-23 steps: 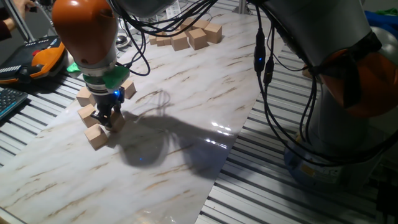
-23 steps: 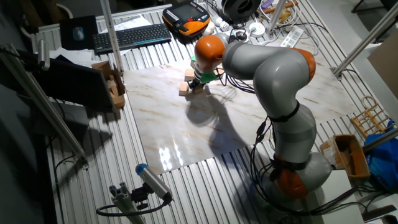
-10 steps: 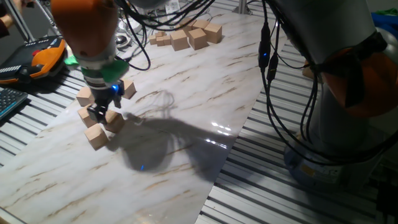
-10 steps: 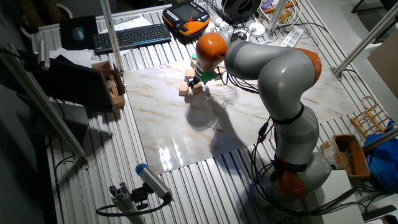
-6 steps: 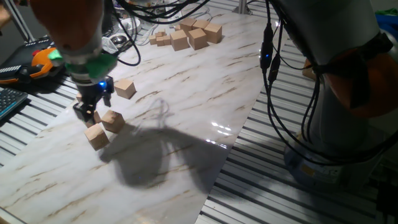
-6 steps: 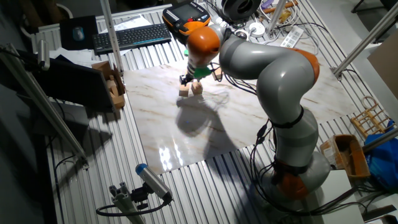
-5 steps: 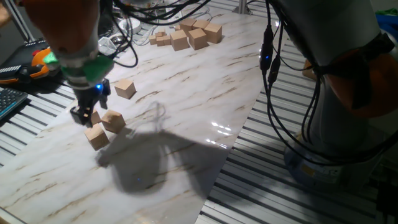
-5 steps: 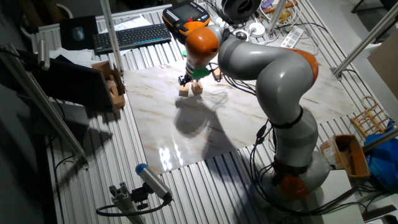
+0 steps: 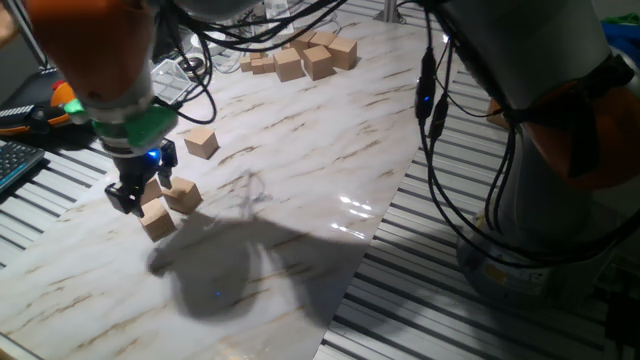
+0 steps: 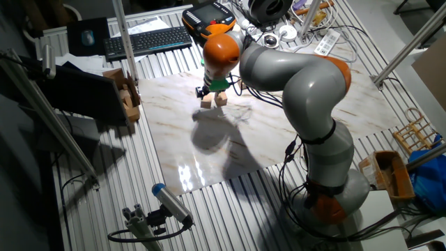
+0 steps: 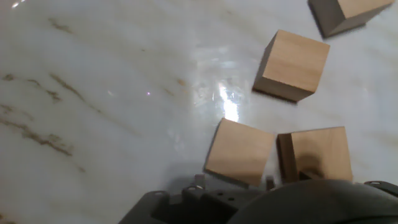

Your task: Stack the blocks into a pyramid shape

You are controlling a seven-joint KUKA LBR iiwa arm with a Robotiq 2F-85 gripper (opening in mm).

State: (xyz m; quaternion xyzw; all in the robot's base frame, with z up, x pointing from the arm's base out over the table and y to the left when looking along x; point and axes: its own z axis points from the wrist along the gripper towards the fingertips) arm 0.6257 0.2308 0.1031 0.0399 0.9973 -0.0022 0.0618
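Claw tilted above blocks (grip open), carrying nothing visible.

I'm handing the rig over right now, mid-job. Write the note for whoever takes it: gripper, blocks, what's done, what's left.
Gripper: low over the table, at the near-left group of blocks; the fingers are open.
Blocks: three show beside it, one set apart, two close together next to the fingers. The hand view shows four, all lying singly on the table, none on another.
Far cluster: more blocks at the table's far end.
Done: no pyramid; no base row lined up.
Left: everything. Gather blocks into a tight base row, then stack upward.
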